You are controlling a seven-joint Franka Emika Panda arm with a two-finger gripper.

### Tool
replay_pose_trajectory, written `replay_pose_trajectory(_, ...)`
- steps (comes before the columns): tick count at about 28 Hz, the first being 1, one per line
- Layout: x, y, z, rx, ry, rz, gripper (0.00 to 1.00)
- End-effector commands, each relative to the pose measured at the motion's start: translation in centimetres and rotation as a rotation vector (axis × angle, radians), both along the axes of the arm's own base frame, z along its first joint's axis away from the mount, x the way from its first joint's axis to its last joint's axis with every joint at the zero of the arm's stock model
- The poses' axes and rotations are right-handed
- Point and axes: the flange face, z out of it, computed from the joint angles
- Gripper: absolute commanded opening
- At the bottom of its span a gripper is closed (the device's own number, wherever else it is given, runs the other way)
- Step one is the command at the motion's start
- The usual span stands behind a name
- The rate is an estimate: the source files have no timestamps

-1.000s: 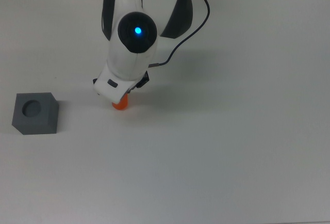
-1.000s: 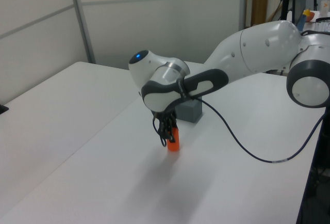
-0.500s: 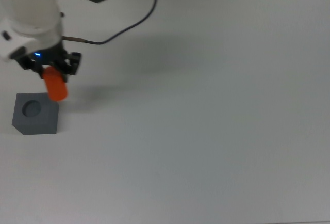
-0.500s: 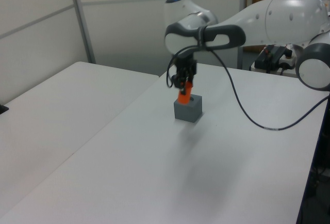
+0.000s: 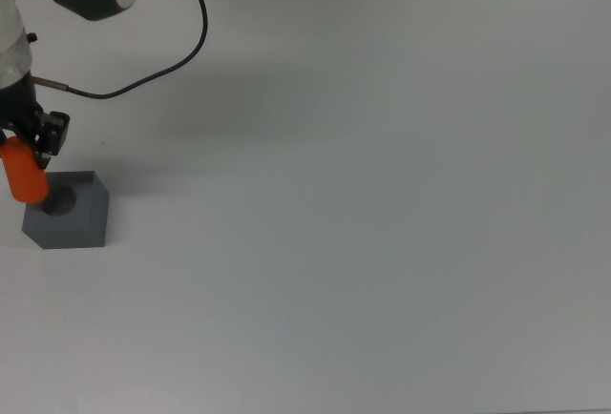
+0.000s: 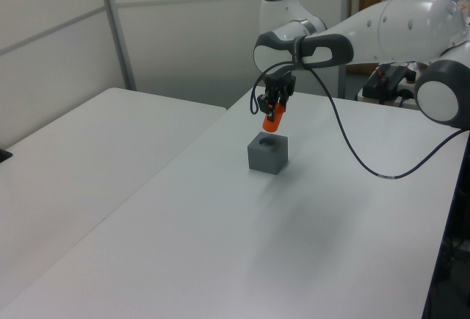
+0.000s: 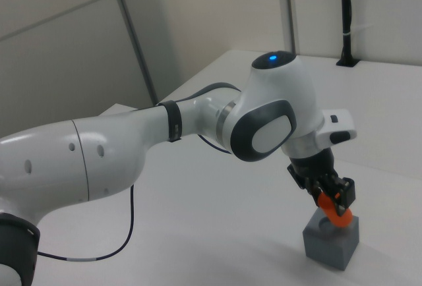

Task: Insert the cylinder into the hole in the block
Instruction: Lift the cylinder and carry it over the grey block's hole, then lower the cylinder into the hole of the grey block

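Note:
The dark grey block [image 5: 72,219] [image 6: 267,155] [image 7: 333,243] rests on the white table with a round hole [image 5: 61,203] [image 6: 269,143] in its top face. My gripper [image 5: 31,139] [image 6: 275,104] [image 7: 328,194] is shut on the orange cylinder [image 5: 23,175] [image 6: 272,119] [image 7: 334,212], which hangs tilted in the air a little above the hole. In the top view the cylinder overlaps the block's left edge. In the left view a clear gap separates the cylinder's lower end from the block.
The white table [image 5: 382,195] stretches wide to the top view's right of the block. A black cable [image 5: 181,47] [image 6: 352,153] trails from the arm over the table. A wall panel [image 6: 183,32] stands behind the table in the left view.
The arm has lifted the cylinder off the table and carried it to the top view's left, from mid-table to above the block. Since half a second ago it rose higher over the hole.

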Motion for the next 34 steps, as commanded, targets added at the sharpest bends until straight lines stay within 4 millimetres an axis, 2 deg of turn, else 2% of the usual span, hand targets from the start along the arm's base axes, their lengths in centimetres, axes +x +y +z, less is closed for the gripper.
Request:
replay_pose_trajectory(1,0.1,0.0,0.0,0.012,-0.022,-0.008,0.05)
replay_pose_trajectory(9,0.2,1.2,-0.7,0.021,0.006,0.02,0.05)
replay_pose_trajectory(21,-0.1,1.8,-2.2,0.029,0.038,0.028,0.05)
replay_pose_trajectory(31,0.0,2.4,-2.6,0.027,0.052,0.038,0.07)
replay_pose_trajectory(33,0.0,2.4,-2.6,0.027,0.052,0.039,0.15)
replay_pose_trajectory(34,0.0,2.4,-2.6,0.025,0.051,0.04,0.27)
